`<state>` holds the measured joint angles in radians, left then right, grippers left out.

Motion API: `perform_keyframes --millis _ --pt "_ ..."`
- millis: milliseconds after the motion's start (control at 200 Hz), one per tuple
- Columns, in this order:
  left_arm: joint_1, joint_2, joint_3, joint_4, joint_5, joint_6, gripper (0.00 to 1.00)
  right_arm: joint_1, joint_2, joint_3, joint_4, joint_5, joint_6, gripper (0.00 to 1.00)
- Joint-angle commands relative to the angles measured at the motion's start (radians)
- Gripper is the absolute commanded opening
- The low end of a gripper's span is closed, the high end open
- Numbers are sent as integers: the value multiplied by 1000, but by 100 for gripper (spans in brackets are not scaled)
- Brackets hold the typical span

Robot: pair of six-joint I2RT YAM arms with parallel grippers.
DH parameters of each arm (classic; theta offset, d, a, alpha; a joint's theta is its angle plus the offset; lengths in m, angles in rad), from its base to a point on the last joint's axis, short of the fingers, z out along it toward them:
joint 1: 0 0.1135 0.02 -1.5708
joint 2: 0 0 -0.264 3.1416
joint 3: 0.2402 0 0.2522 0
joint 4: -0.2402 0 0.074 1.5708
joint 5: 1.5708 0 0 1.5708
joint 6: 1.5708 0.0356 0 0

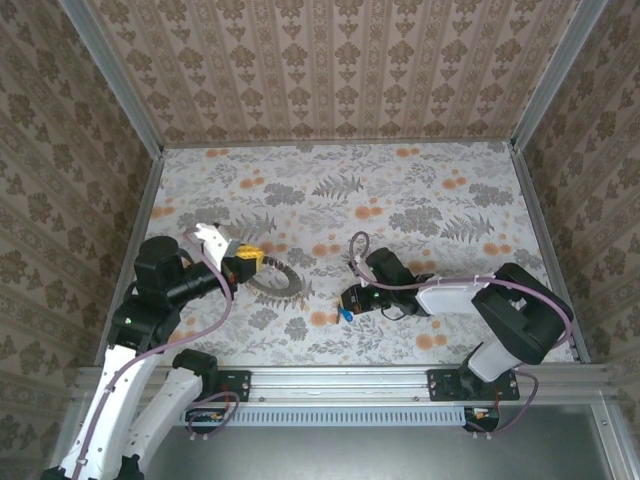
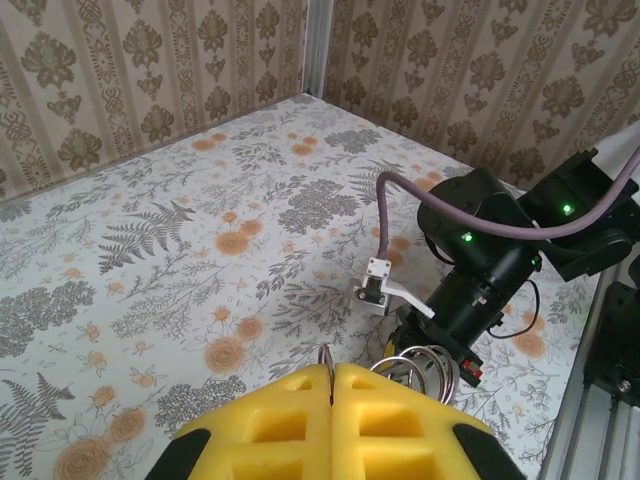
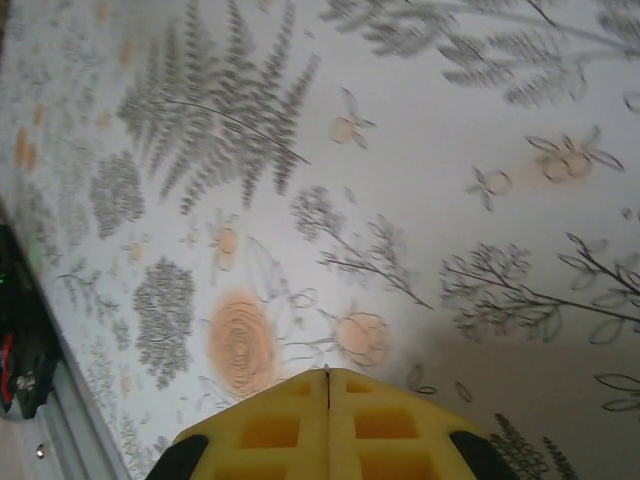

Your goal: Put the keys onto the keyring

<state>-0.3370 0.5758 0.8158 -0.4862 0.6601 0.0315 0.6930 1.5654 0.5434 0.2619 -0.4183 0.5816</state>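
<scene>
My left gripper is shut on the keyring, a silvery-grey chain that curves from its yellow tips to the right over the table. In the left wrist view a thin metal loop of the keyring is pinched in the seam of the left gripper, and more silvery loops stick out to the right. My right gripper is shut, facing left. A key with a blue head sits at its tip. At the seam of the right gripper only a tiny silvery sliver shows.
The flowered table is walled at the back and both sides by patterned panels. A metal rail runs along the near edge. The right arm's black wrist and purple cable stand close in front of the left gripper.
</scene>
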Motion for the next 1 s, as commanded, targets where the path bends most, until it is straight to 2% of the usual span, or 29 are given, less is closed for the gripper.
perform_keyframes --millis 0,140,355,620,995 --pt "18 -13 12 42 35 8 0 -8 8 37 -1 13 31 13" --pt "43 -13 6 56 60 1 0 -7 4 52 -30 20 11 24" --pt "93 -5 -5 91 114 -25 0 -7 -23 132 -225 77 -124 30" --pt "97 -5 -6 87 117 -26 0 -7 79 363 -611 46 -377 31" --pt "105 -10 -5 90 137 -28 0 -7 197 548 -917 85 -545 32"
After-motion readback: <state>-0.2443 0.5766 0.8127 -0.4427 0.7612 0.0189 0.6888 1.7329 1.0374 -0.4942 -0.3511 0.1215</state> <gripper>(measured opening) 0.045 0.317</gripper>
